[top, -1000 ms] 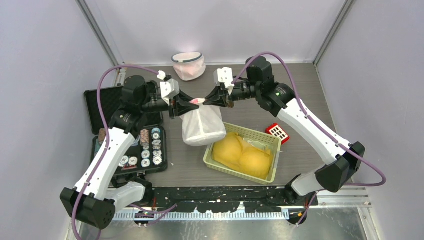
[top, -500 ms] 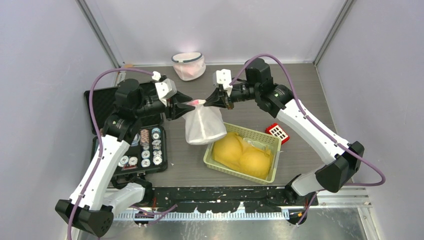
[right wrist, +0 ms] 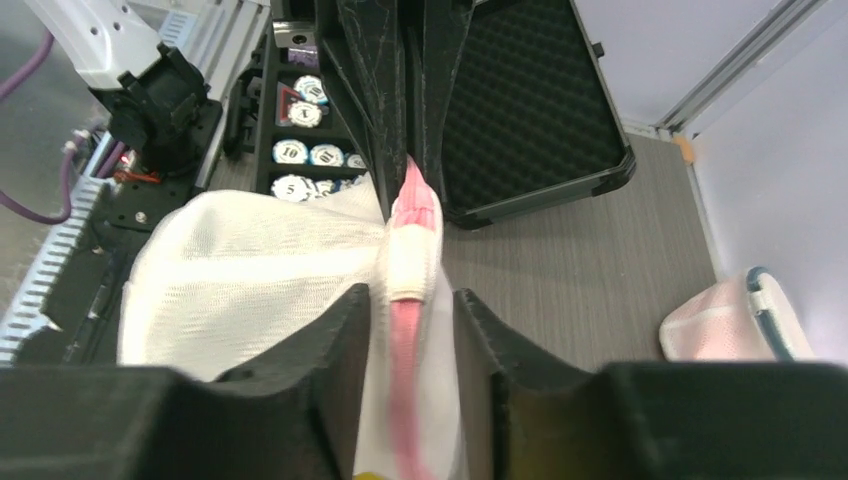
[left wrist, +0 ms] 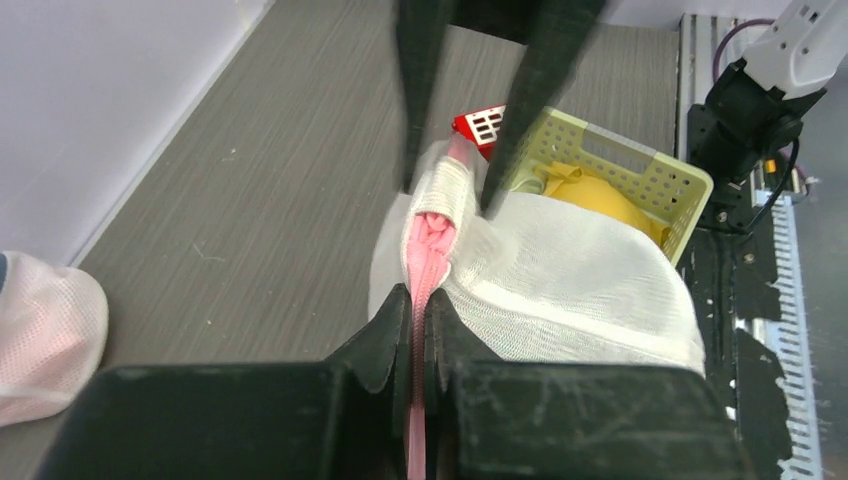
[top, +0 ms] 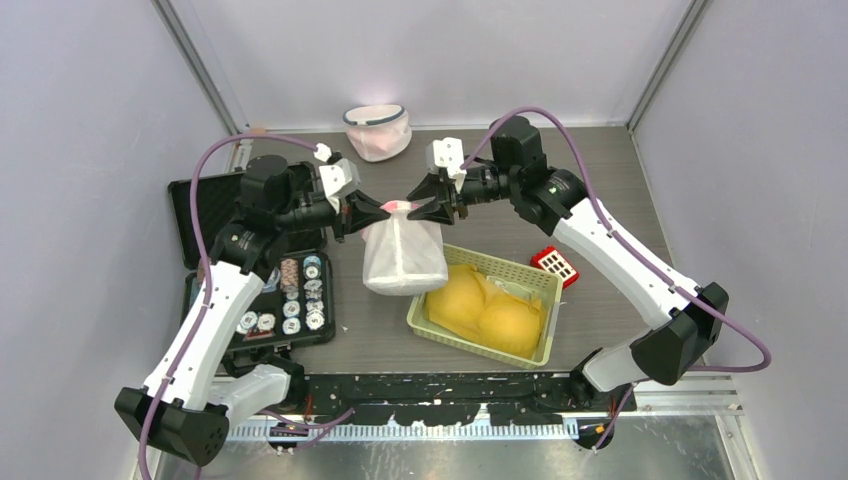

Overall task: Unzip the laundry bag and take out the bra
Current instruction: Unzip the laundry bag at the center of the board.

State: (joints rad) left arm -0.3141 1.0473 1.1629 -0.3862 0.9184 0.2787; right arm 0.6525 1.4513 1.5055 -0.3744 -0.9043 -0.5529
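Grey tabletop [top: 375,325] lies below the hanging laundry bag [top: 400,255]; left jaws clamp its pink zipper [left wrist: 418,300], right jaws straddle it, grip unclear; contents hidden.

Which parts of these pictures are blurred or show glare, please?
Top external view: sharp, evenly lit, one bright patch on the back wall above the pink mesh pouch. Left wrist view: the fingers of the right hand at the top are smeared; the laundry bag mesh is crisp. Right wrist view: the pink zipper blurs near the lens; the poker chips are readable.
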